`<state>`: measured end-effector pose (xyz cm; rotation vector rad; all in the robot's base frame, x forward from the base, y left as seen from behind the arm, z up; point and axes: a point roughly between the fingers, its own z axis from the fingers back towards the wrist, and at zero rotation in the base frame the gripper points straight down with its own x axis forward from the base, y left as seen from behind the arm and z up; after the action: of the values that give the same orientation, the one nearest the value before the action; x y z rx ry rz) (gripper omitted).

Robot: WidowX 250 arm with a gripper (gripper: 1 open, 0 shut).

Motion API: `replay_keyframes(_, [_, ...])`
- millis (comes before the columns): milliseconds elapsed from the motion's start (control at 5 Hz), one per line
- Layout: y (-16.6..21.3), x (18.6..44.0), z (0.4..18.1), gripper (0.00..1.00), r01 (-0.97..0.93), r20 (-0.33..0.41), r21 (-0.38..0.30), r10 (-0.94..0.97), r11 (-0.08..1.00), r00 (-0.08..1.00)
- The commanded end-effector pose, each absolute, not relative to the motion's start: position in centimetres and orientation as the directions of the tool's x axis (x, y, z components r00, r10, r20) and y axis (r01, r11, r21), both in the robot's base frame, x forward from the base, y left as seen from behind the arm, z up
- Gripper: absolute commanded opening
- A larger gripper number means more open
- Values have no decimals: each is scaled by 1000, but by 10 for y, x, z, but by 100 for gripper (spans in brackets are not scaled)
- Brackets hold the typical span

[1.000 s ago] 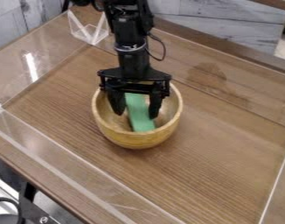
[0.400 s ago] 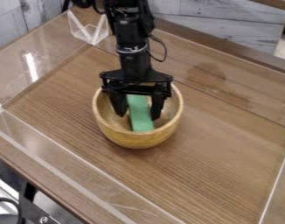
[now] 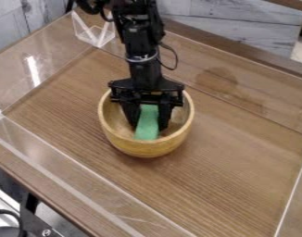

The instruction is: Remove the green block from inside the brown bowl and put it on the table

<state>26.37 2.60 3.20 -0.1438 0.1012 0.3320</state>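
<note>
Reaching straight down into the brown bowl (image 3: pixel 146 130), the black gripper (image 3: pixel 147 111) has its jaws clamped on the upper end of the green block (image 3: pixel 148 121). The block leans tilted inside the bowl, its lower end toward the near wall. The bowl rests on the wood-grain table (image 3: pixel 228 167), near its middle.

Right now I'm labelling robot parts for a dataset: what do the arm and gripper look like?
The arm is black, slim and jointed, with dark cabling along it. The gripper is black too, with a wide crossbar and two straight fingers. No markings are legible.
</note>
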Motion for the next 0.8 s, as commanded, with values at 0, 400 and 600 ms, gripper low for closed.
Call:
replay_keyframes(0, [24,271,44,0,-320,-91,-131,310,938,946])
replay_keyframes(400, [15,263,49,0,-302,-143,-121,284,946,948])
replay_keyframes(600, [11,260,50,0,-292,-165,-118,271,949,948])
